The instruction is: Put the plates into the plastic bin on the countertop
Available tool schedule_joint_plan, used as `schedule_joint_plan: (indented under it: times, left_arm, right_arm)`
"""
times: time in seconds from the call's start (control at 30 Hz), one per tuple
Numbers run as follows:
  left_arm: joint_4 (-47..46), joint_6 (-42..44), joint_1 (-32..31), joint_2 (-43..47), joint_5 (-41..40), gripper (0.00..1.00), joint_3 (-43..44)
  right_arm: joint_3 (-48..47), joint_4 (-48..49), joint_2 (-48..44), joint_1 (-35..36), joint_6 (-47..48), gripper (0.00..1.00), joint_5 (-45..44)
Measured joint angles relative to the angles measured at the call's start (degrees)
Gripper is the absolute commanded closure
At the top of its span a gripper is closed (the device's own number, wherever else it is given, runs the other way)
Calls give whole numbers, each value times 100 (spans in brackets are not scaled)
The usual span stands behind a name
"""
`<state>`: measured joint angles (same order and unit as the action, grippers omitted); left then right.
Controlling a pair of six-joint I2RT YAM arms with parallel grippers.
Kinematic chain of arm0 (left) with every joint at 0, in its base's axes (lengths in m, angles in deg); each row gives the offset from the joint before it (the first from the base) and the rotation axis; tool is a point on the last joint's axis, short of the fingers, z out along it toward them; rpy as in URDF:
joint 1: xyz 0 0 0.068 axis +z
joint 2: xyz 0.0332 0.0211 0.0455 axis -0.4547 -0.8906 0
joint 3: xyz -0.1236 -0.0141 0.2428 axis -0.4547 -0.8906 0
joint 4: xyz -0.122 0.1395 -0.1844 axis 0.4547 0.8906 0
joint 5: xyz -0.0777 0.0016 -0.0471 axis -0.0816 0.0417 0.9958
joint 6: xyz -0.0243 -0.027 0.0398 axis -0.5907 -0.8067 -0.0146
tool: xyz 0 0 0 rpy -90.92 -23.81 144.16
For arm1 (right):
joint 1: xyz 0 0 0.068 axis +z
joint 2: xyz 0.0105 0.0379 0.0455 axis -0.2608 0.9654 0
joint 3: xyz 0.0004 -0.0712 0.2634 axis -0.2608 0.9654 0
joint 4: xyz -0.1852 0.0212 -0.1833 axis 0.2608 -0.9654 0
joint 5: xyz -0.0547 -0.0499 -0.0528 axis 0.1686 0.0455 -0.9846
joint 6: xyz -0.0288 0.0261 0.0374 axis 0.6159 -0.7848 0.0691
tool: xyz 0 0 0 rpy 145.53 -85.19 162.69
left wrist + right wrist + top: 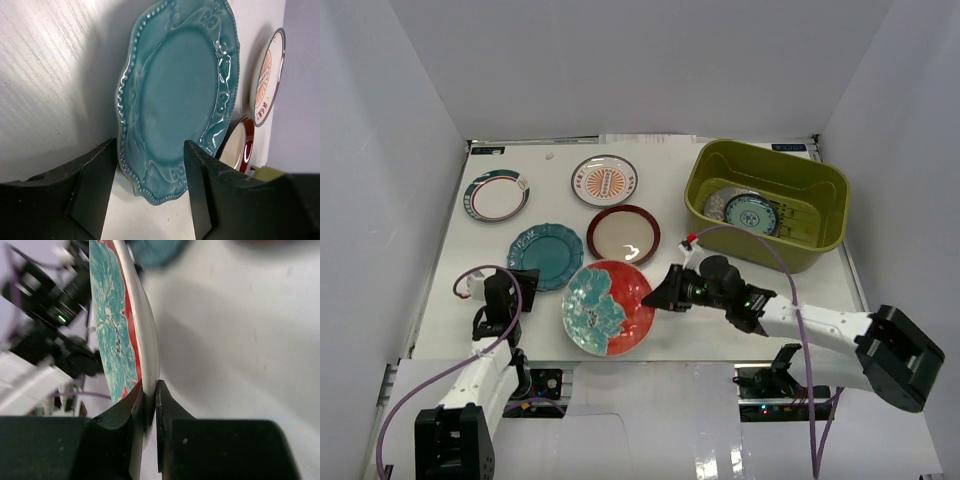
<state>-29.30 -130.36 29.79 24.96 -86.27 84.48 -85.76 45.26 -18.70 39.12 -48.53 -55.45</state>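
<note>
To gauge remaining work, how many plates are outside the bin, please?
5: white teal-rimmed plate far left, sunburst plate beside it, dark-red rimmed plate centre, teal scalloped plate near the left gripper, red floral plate in the right gripper. None seem hidden.

The olive-green plastic bin (760,250) sits at the far right of the white countertop (740,290), with a small blue-and-white plate (752,214) lying on a grey floral plate (718,203) inside it. Flat on the countertop lie the teal-rimmed white plate (496,195) at far left, the orange sunburst plate (604,181), the dark-red rimmed plate (623,234) and the teal scalloped plate (545,256). The red plate with teal flowers (608,307), nearest the front edge, has its right rim pinched in the right gripper (655,297).
</note>
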Motion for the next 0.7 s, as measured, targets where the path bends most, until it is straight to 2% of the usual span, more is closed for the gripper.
schedule_joint_plan:
  times: [0.23,0.37,0.47,0.5,0.53,0.6,0.7]
  left_arm:
    - [-428,-70,4,-225,125,50,-125]
    - [-603,-90,11,-334,173,59,-177]
    - [-789,-179,11,-481,256,68,-208]
    - [-837,-205,11,-533,291,76,-208]
    - [-866,-236,11,-566,310,79,-210]
    - [-1029,-313,13,-573,323,86,-219]
    - [-1126,-282,-33,-542,315,97,-216]
  right_arm:
    - [-1279,-796,-1123,-2135,323,92,566]
    - [-1812,-931,-1425,-3873,435,92,896]
    - [-1886,-997,-1443,-5143,452,92,1156]
    - [-1884,-1082,-1399,-5517,455,92,1248]
    - [-1871,-1182,-1344,-5858,461,92,1276]
    - [-1853,-1443,-1163,-6343,529,92,1147]
    - [-1814,-1794,-883,-6625,721,92,927]
